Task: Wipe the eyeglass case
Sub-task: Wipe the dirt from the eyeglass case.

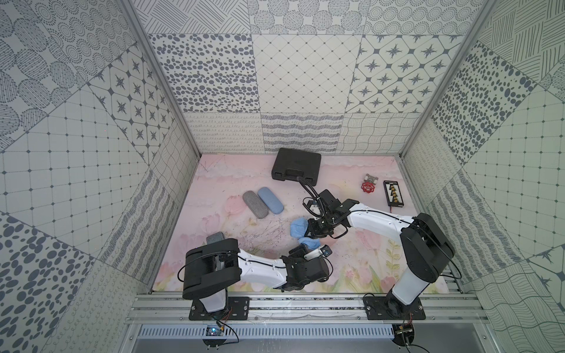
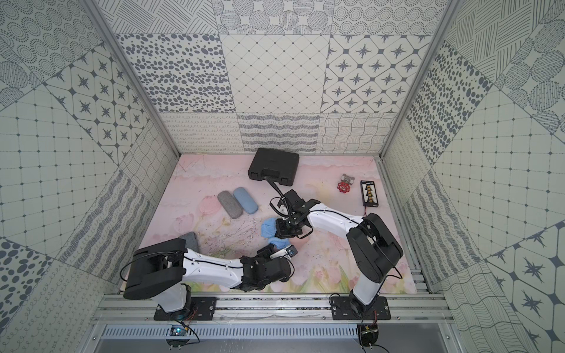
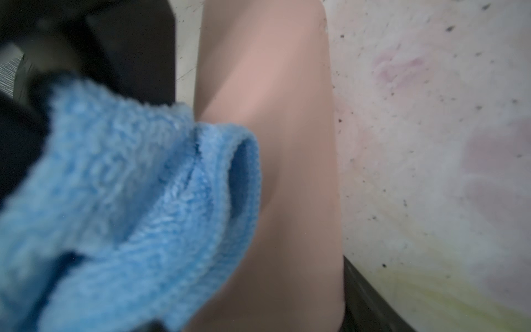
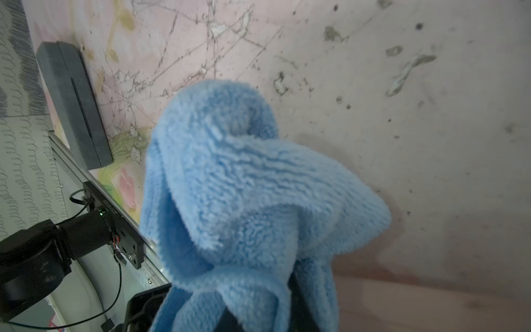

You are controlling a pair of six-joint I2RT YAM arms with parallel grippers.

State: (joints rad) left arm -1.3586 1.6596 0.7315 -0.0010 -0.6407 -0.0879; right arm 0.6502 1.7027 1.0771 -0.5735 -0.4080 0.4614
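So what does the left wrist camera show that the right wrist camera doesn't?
Only the left wrist camera gives a clear look at the smooth pink case, which runs down the picture with the cloth's edge lying over it.

Only the right wrist camera shows a grey case lying near the table's edge, the metal rail and the left arm's base.

Both show the fluffy blue cloth up close and the speckled pink table mat behind it.
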